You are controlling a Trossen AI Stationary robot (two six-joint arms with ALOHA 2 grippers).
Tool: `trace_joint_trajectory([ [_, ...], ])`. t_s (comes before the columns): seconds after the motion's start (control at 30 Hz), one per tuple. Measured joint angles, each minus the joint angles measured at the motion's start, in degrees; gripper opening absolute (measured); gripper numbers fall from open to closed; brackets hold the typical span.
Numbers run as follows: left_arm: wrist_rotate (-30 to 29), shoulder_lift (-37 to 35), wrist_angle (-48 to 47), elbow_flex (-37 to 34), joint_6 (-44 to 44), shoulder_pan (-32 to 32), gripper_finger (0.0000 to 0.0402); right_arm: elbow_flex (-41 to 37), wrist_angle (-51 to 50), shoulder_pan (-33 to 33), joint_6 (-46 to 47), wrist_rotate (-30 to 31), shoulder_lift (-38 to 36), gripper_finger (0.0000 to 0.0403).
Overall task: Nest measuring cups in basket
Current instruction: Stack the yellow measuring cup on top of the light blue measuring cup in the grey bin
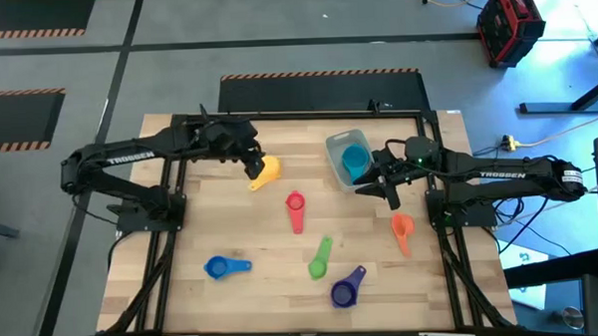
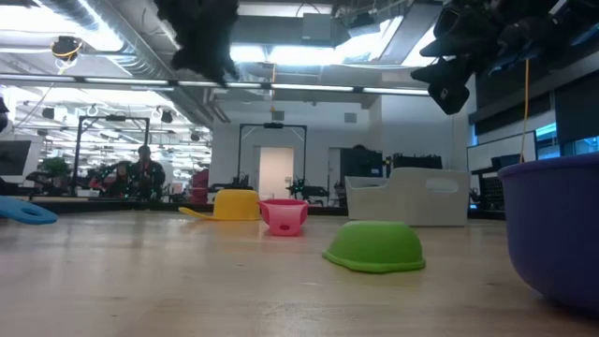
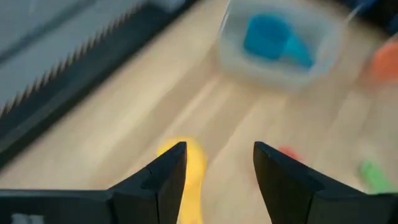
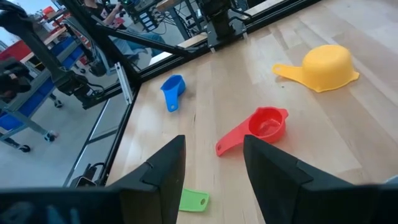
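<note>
Six small plastic measuring scoops lie loose on the wooden table [image 1: 234, 310]: purple [image 1: 347, 287], green [image 1: 320, 259], blue [image 1: 226, 266], orange [image 1: 402, 229], red [image 1: 295, 208], then yellow [image 1: 265, 170], bowl down. Left gripper [image 1: 251, 162], jaws spread and empty, hangs directly over the yellow scoop; closing on the domed bowl risks a slip. Teal scoop [image 1: 355, 161] sits farthest, inside the translucent rectangular basket [image 1: 336, 173], right gripper [image 1: 387, 182] just beside it, parted, empty.
</note>
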Motion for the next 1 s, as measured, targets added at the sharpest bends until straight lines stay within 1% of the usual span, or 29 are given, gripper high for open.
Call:
trace_joint_trajectory([
  [0.13,0.9,3.14,-9.64,0.73,-5.09,-0.04,0.0179,0.0,-0.09,0.0,0.02,0.04,0.0,0.0168],
  [0.27,4.19,6.62,-12.76,-0.27,-7.92,-0.04,0.0179,0.0,-0.12,0.0,0.02,0.04,0.0,0.0168],
  [0.43,7.87,12.01,-12.65,-0.5,-8.25,-0.04,0.0179,0.0,-0.15,0.0,0.0,0.04,0.0,0.0168],
  [0.57,8.21,16.77,-12.87,-0.52,-8.26,-0.04,0.0179,0.0,-0.15,0.0,-0.03,0.06,0.0,0.0168],
  [0.73,11.39,22.21,-12.9,-0.52,-7.84,0.55,0.0179,0.0,-0.15,0.0,-0.02,0.06,0.0,0.0168],
  [1.0,12.34,28.06,-12.89,-0.57,-4.62,1.91,0.0179,0.0,-0.15,0.0,-0.11,0.08,0.0,0.0168],
])
